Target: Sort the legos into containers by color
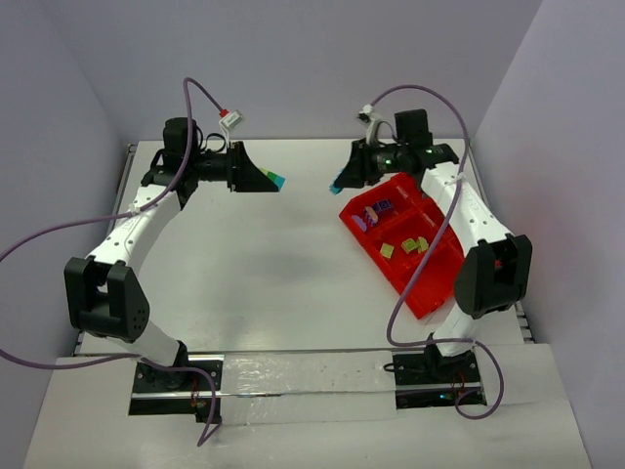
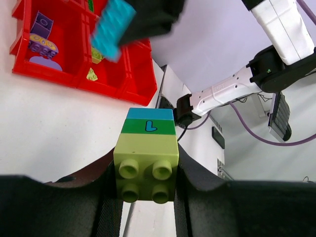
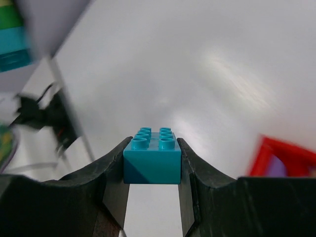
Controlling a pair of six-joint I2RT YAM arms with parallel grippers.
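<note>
Left gripper (image 2: 146,170): its two dark fingers are clamped on the sides of a three-layer brick stack (image 2: 148,143). The stack has a yellow-green brick nearest the wrist camera with four studs facing it, then a green layer bearing a dark "L" mark, then a teal layer farthest out.

Right gripper (image 3: 152,165): its fingers pinch a single teal brick (image 3: 151,160) by two opposite sides, with the studded face turned up towards the wrist camera.

In the top view the two grippers point towards each other over the far part of the white table (image 1: 273,283). They are well apart, and both held pieces are off the surface. The right gripper hangs just beside the far left corner of the red tray (image 1: 422,305).

The tray lies at an angle on the right side of the table, with the right arm (image 1: 469,210) passing over its right edge. One far compartment holds purple bricks (image 2: 42,42). Neighbouring compartments hold small yellow-green pieces (image 2: 92,75); their exact shape is too small to tell.
</note>
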